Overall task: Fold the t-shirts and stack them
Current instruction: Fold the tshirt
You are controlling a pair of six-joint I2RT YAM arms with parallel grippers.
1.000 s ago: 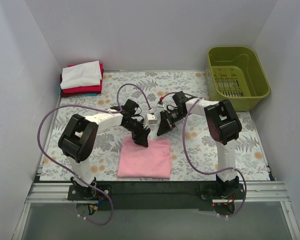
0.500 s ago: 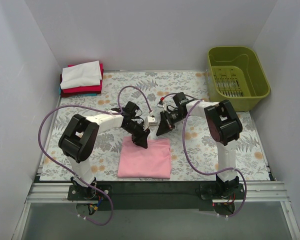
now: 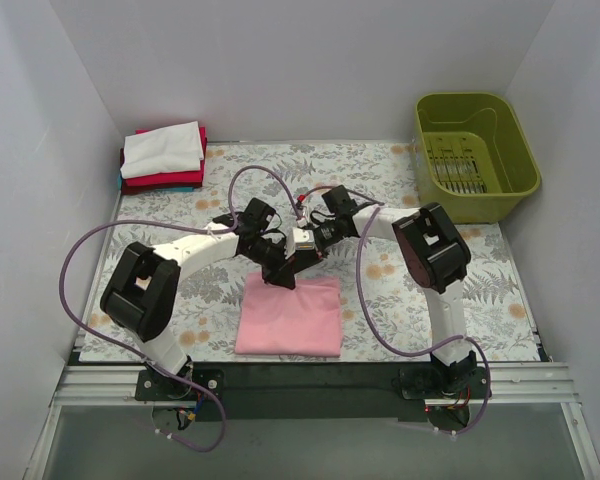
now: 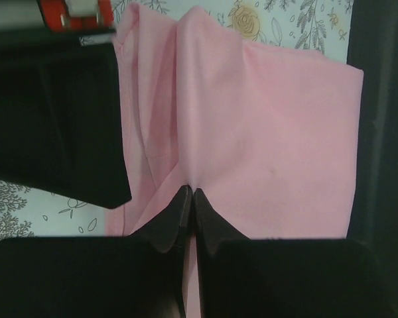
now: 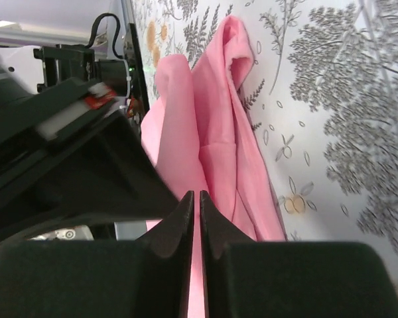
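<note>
The left gripper [image 4: 189,199], but not the right gripper [image 5: 194,202], is clamped on a raised fold at the far edge of the pink t-shirt [image 3: 290,318], which lies front-centre on the worktop [image 3: 500,290]. Only the top view shows the folded stack of t-shirts [image 3: 162,158] at the far-left corner and the green basket [image 3: 475,150].

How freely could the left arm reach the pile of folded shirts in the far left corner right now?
Probably not yet. The left gripper is shut on the pink shirt, so it must let go first. Otherwise nothing stands between it and the pile.
</note>
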